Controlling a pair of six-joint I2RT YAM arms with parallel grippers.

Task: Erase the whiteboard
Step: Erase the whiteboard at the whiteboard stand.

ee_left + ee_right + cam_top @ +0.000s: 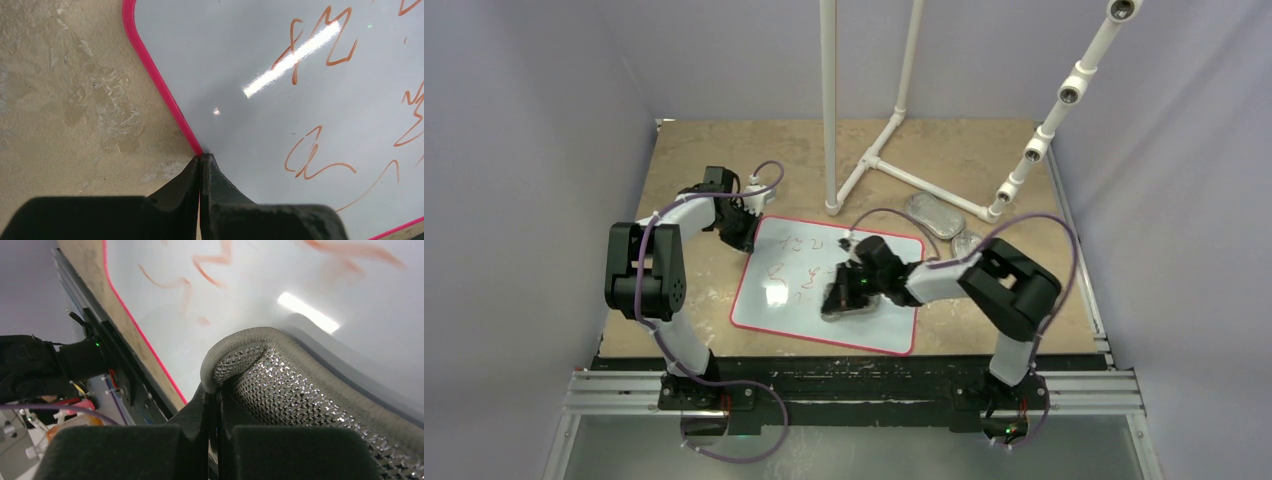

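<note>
The whiteboard (886,322) lies flat on the table, white with a thin red rim and red scribbles (802,262) on its left half. My left gripper (746,232) is shut on the board's far left edge; in the left wrist view the rim runs right in between the closed fingertips of the left gripper (201,157), beside the whiteboard (250,125). My right gripper (844,295) is shut on a silvery-grey pad (852,308) that rests on the board's middle. In the right wrist view the gripper (216,390) pinches the pad (285,390) by its edge, over the whiteboard (240,300).
Two more silvery-grey oval pads (934,215) (967,243) lie behind the board at the right. A white pipe frame (874,160) stands at the back, and a jointed pipe (1054,110) slants up at the right. A black rail (115,375) runs along the near table edge.
</note>
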